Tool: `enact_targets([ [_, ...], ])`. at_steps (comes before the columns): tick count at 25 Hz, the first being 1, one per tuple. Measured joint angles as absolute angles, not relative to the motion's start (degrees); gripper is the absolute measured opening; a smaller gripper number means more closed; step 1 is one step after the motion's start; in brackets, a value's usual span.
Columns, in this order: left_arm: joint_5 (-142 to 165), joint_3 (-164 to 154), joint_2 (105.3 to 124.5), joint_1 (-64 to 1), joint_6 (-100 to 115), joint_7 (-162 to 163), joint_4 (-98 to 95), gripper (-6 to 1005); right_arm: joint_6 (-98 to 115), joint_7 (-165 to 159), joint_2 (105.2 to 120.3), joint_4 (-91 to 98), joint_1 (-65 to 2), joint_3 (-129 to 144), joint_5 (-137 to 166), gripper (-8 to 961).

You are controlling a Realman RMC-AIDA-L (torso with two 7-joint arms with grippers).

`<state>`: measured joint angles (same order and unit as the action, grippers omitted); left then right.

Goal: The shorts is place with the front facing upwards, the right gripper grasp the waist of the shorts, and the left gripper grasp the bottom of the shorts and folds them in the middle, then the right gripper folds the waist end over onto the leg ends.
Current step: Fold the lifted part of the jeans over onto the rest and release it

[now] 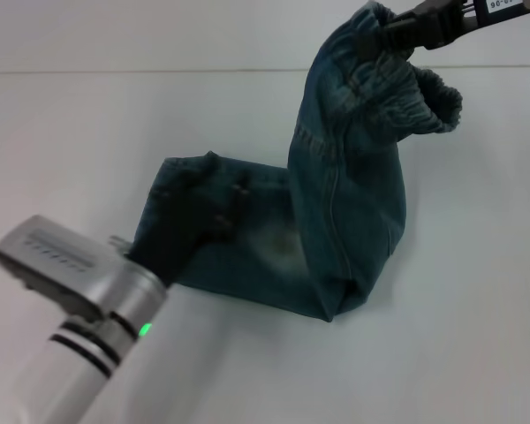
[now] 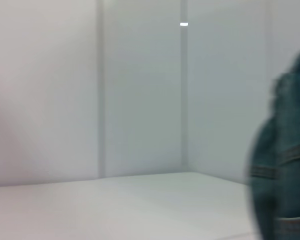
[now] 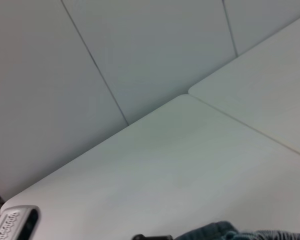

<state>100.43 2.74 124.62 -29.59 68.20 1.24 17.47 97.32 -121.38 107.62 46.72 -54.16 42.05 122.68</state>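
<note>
The denim shorts [image 1: 336, 221] lie on the white table [image 1: 71, 132], already folded lengthwise into 1 long strip. The part nearer the left arm rests flat on the table, while the waist end rises steeply from a bend near the strip's middle and hangs in the air.

The right gripper [image 1: 397, 34] sits high at the far right of the head view, its black fingers closed on the gathered elastic waistband [image 1: 420, 102], which it holds well above the table. The ruffled band droops open just beside and below the pinch point. From there the fabric falls in a tall column, its side seam showing, down to the bend that touches the table.

The left gripper [image 1: 208, 212] is low at the leg ends [image 1: 181, 190], its black claw moving in the air above the flat denim at that end of the strip. Its jaws are slightly parted. Its grey boxy wrist [image 1: 71, 269] and white arm [image 1: 62, 371], with 2 black rings and a green light, reach in from the lower left.

The left wrist view shows only a blurred edge of denim [image 2: 285, 170] against pale wall panels [image 2: 140, 90]. The right wrist view shows tabletop [image 3: 190, 165] and a sliver of waistband [image 3: 240, 234].
</note>
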Motion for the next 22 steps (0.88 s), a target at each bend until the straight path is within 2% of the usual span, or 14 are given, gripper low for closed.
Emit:
enact_targets([
  [3,100.30,4.52,124.61,-28.13,69.63,5.53,14.00,316,95.48,-120.41,107.83,45.60,-54.59,42.15,122.41,165],
  [8,100.20,7.16,124.47,-24.67,77.43,17.72,6.64,563,89.67,-115.39,109.09,39.09,-57.14,42.37,121.83,171],
  [10,100.18,9.70,124.34,-23.14,79.54,20.93,4.82,590,87.89,-112.98,109.87,36.03,-58.94,43.35,121.82,174],
  [14,100.19,12.82,124.18,-20.54,81.69,24.95,2.04,645,84.57,-111.52,112.59,33.43,-62.15,48.48,122.01,179],
  [20,100.12,15.23,124.26,-18.18,81.01,25.56,0.67,644,75.60,-115.76,117.66,32.95,-65.95,59.12,124.92,187],
  [22,100.13,15.56,124.32,-17.99,80.55,25.50,0.63,643,73.60,-115.85,118.71,32.41,-66.76,59.99,126.61,189],
])
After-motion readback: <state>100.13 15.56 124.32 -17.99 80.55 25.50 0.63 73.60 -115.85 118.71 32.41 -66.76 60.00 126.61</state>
